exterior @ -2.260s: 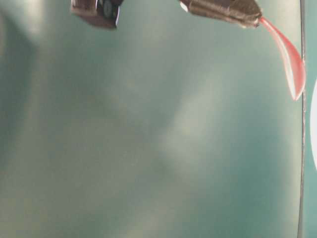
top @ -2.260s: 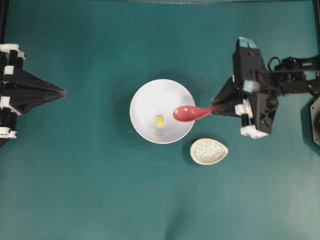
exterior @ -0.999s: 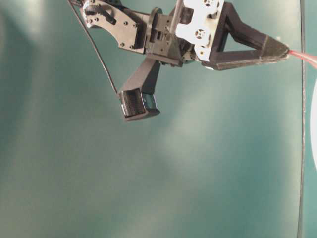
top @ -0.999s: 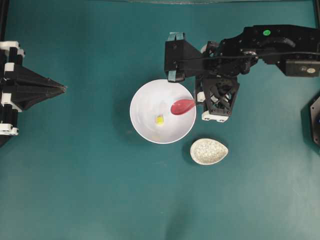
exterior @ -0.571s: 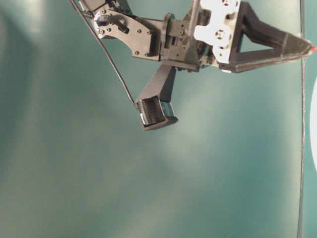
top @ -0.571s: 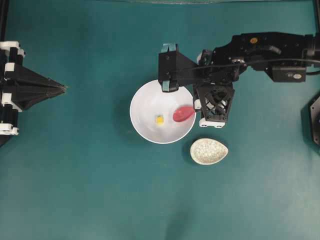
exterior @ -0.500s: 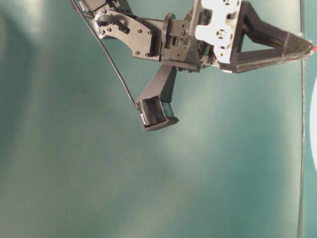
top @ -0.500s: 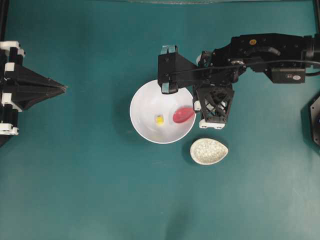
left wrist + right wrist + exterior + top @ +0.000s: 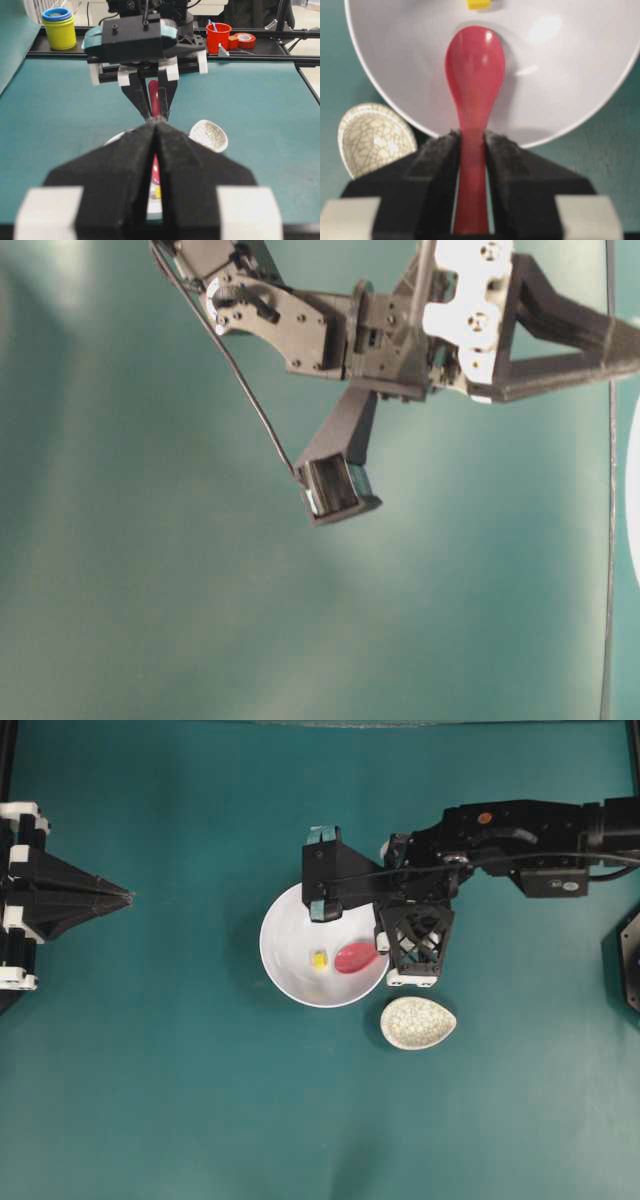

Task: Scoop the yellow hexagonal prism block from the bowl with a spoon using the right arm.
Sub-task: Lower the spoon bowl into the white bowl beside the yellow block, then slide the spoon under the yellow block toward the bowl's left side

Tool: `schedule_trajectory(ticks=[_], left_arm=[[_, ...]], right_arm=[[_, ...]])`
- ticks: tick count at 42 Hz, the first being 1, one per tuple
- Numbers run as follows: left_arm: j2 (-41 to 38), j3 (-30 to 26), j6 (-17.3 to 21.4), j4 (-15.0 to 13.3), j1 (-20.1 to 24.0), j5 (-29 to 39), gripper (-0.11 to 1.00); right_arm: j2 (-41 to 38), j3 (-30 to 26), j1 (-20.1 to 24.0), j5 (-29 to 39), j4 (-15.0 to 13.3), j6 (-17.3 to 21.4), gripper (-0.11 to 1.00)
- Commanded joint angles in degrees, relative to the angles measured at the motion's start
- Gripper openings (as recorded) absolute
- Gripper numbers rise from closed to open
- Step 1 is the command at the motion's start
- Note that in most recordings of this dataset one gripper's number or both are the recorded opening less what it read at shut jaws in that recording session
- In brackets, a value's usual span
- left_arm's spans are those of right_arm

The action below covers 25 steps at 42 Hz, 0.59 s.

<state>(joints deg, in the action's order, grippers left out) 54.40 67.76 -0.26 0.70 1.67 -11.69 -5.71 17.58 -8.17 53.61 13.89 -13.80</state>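
Note:
The white bowl (image 9: 285, 920) sits mid-table with the tiny yellow block (image 9: 318, 959) on its floor. My right gripper (image 9: 384, 956) is at the bowl's right rim, shut on the handle of the red-pink spoon (image 9: 354, 958). The scoop lies low inside the bowl, just right of the block with a small gap. In the right wrist view the spoon (image 9: 474, 65) points at the block (image 9: 477, 4), and the gripper (image 9: 471, 137) clamps the handle. My left gripper (image 9: 128, 900) is shut and empty at the far left; it also shows in its own wrist view (image 9: 156, 125).
A speckled cream spoon rest (image 9: 417, 1023) lies just below and right of the bowl, clear of the right gripper's body. In the left wrist view, stacked cups (image 9: 59, 27) and a red cup (image 9: 218, 36) stand beyond the table's far edge.
My right arm has moved left and lower over the bowl's right rim. The spoon's scoop has gone down into the bowl and closer to the yellow block. The left arm has not moved.

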Motion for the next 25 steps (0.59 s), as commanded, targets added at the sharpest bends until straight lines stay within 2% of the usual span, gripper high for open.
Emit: schedule_trajectory(ticks=[1, 25], left_arm=[[-0.4, -1.2, -0.1, 0.2, 0.2, -0.5, 0.01], [-0.1, -1.2, -0.1, 0.2, 0.1, -0.5, 0.01]], right_arm=[[0.5, -1.8, 0.3, -1.1, 0.0, -0.2, 0.23], [-1.8, -3.7, 0.4, -9.1, -0.2, -1.2, 0.23]])
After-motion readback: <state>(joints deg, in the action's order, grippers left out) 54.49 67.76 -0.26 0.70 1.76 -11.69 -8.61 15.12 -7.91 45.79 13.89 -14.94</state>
